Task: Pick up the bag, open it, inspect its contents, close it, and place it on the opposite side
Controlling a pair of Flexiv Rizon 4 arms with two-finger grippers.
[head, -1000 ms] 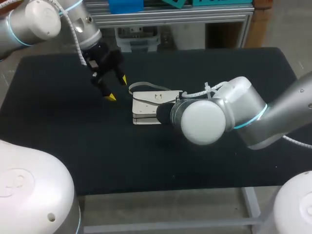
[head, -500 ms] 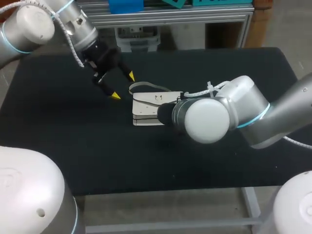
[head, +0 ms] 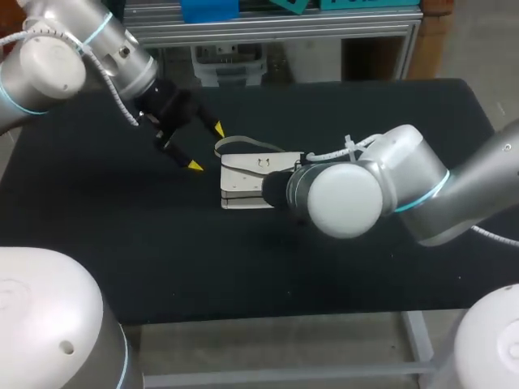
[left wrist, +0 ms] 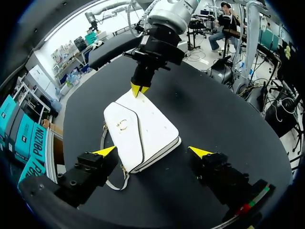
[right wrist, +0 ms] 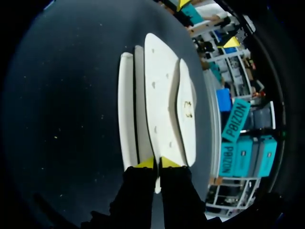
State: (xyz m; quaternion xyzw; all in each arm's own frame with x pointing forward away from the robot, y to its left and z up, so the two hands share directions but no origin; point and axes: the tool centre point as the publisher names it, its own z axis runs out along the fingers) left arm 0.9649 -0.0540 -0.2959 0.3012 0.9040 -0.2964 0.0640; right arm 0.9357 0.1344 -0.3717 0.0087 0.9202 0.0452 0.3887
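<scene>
White bag [head: 243, 180] lying flat mid-table [head: 105, 243], strap [head: 258, 144] looped along far side. Our right gripper [right wrist: 157, 163] clamped on bag's right edge, fingers nearly together. Our left gripper [head: 207, 147] spread wide, hovering just left of bag, not touching it.

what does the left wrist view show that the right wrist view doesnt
Only the left wrist view: the white bag seen from above, flap up, with its strap looping out at the near end, and the left gripper open, a finger on either side of that end.

Only the right wrist view: the bag edge-on, its stacked sections side by side, and the right gripper up close, shut on the front panel's thin edge.

Both: the bag, its metal clasp, the black table, and the right gripper's yellow tips at the bag's end.
</scene>
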